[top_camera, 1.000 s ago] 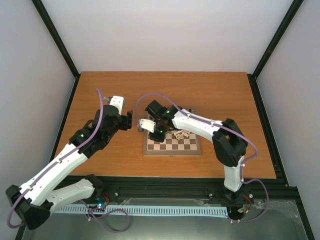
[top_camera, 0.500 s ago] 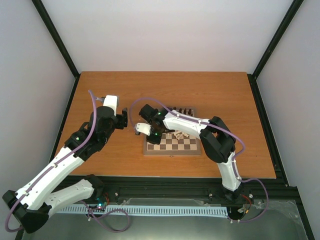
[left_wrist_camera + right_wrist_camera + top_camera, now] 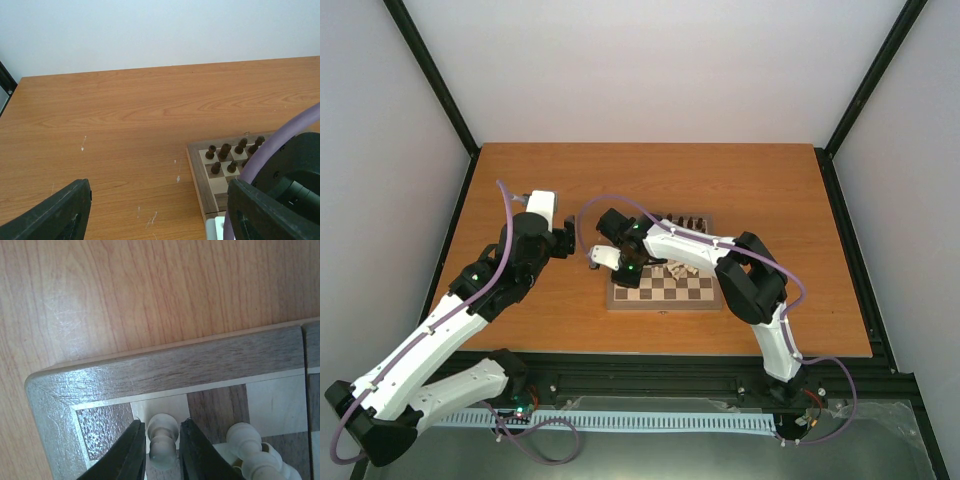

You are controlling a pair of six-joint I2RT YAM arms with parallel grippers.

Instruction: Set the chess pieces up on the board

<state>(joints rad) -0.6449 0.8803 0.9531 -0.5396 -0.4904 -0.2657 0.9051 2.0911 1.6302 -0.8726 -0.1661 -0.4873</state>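
The board [image 3: 665, 304] lies near the middle of the desk [image 3: 770, 190]. Just inside a corner on its left side, the right tool [image 3: 162, 426] has opened slightly around a cream piece [image 3: 162, 441], one finger on either side. A second cream piece [image 3: 242, 434] stands just beside it. A cluster of cream pieces [image 3: 680, 268] sits mid-board. Along the far edge stand dark pieces [image 3: 225, 150]. Left of the board, the left tool [image 3: 158, 192] hangs above the desk, spread wide and gripping nothing.
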